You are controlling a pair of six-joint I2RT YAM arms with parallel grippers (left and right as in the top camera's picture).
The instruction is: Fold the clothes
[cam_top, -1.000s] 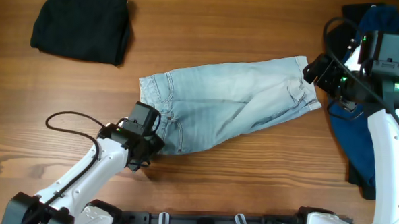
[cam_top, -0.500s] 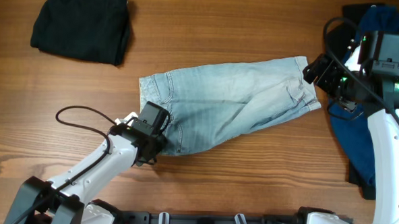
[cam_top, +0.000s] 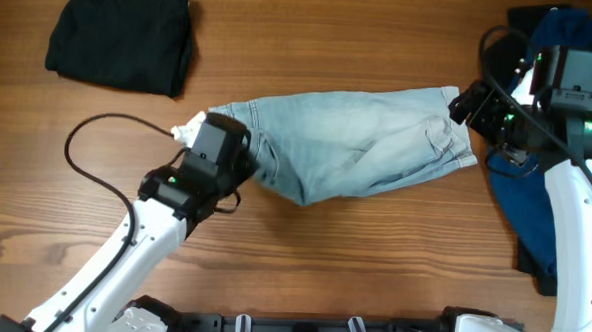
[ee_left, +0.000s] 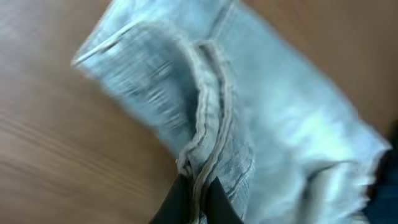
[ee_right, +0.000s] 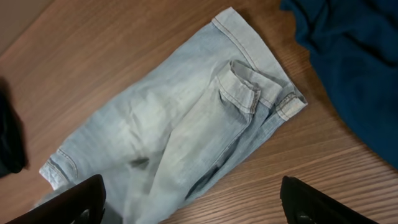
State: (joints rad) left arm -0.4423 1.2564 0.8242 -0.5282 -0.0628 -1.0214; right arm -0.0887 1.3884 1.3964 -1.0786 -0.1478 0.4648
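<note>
From overhead, the pale blue denim jeans (cam_top: 367, 144) lie lengthwise across the middle of the wooden desk (cam_top: 322, 267). The left claw (cam_top: 244, 162) is at their left end, where the cloth is bunched and pulled up. The right claw (cam_top: 471, 104) is at their right end, beside the cuffs. A black garment (cam_top: 122, 33) lies well apart at the far left corner, and a navy garment (cam_top: 534, 211) lies heaped on the right, under the right arm.

The left wrist view is blurred. It shows the two dark fingers pressed together on a thick stitched seam of the jeans, with a fold of denim rising above them.

In the right wrist view the fingers stand wide apart and hold nothing. The jeans lie flat on the desk between and beyond them, with the navy cloth just beside the cuffs.
</note>
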